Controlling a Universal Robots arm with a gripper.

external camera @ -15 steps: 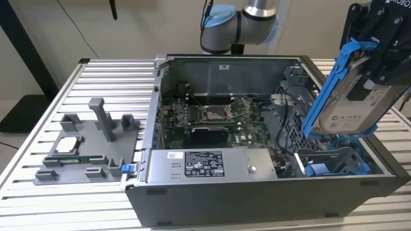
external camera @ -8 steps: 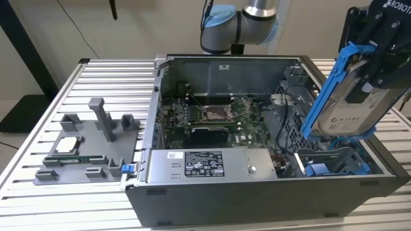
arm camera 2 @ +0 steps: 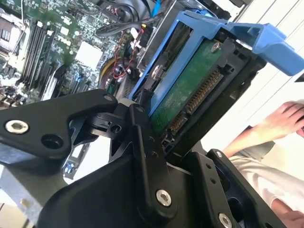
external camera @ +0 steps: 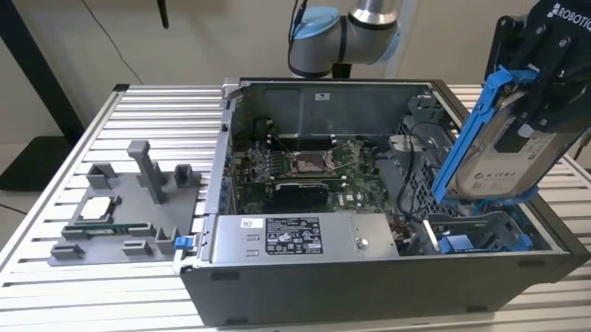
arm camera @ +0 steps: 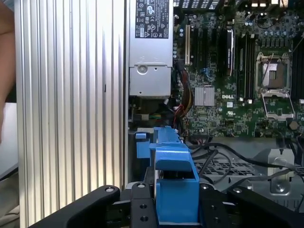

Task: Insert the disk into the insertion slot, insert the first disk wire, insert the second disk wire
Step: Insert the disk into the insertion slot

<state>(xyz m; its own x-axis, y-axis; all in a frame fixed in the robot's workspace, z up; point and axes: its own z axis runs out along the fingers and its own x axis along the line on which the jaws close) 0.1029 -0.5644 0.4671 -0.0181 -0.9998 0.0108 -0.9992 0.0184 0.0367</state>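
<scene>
My gripper (external camera: 543, 104) is shut on the disk (external camera: 503, 155), a grey drive with a white label in a bright blue caddy. The disk hangs steeply tilted at the exterior view's right, its lower edge just above the insertion slot (external camera: 480, 234). That slot is a grey bay with blue rails in the case's near right corner. In the second wrist view the black fingers (arm camera 2: 142, 137) clamp the disk (arm camera 2: 190, 90), whose green circuit side and connector face the camera. The first wrist view has the blue caddy (arm camera: 175, 180) between the fingers. Dark cables (external camera: 417, 149) lie beside the bay; which ones are the disk wires I cannot tell.
The open computer case (external camera: 369, 277) holds a motherboard (external camera: 309, 166) and a grey labelled power supply (external camera: 295, 238). A grey fixture with parts (external camera: 129, 207) sits on the slatted table at the exterior view's left. A person's hand (arm camera 2: 285, 118) is close by.
</scene>
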